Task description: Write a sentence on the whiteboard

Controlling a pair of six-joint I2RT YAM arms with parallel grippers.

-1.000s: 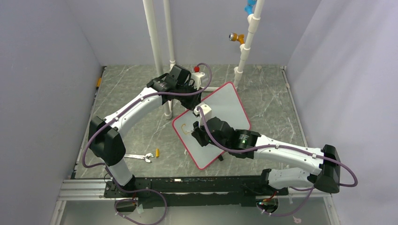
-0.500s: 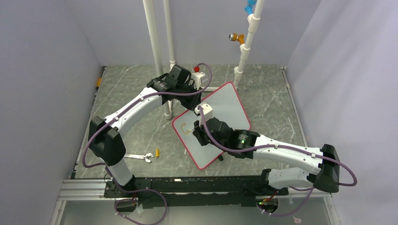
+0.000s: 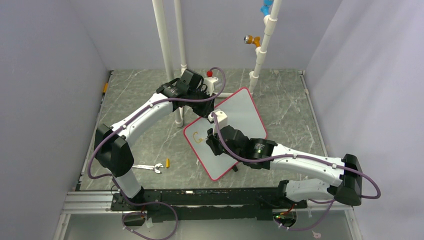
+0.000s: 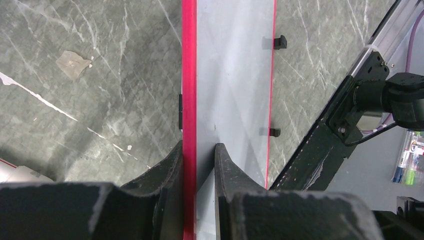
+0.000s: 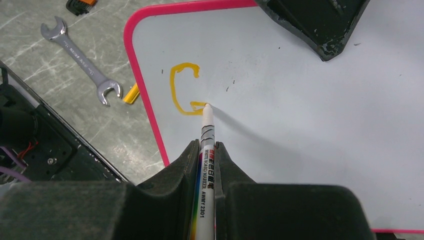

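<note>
Whiteboard (image 3: pixel 240 107) angled mid-tabletop (image 3: pixel 290 100) from above. Only at left wrist: left hand (image 4: pixel 198 150) clamped on its red rim. Only at right wrist: right hand (image 5: pixel 205 147) gripping marker (image 5: pixel 206 132), tip touching the sentence (image 5: pixel 173 92), so far an orange "G"; wrench (image 5: pixel 80 55) at 10 o'clock.

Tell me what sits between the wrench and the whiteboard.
A small orange-yellow piece lies on the table there, right by the open jaw of the wrench and just short of the pink rim of the whiteboard. The right wrist view shows it clearest.

Lab test cell: plain walls (image 3: pixel 50 75), pipes (image 3: pixel 162 35).
</note>
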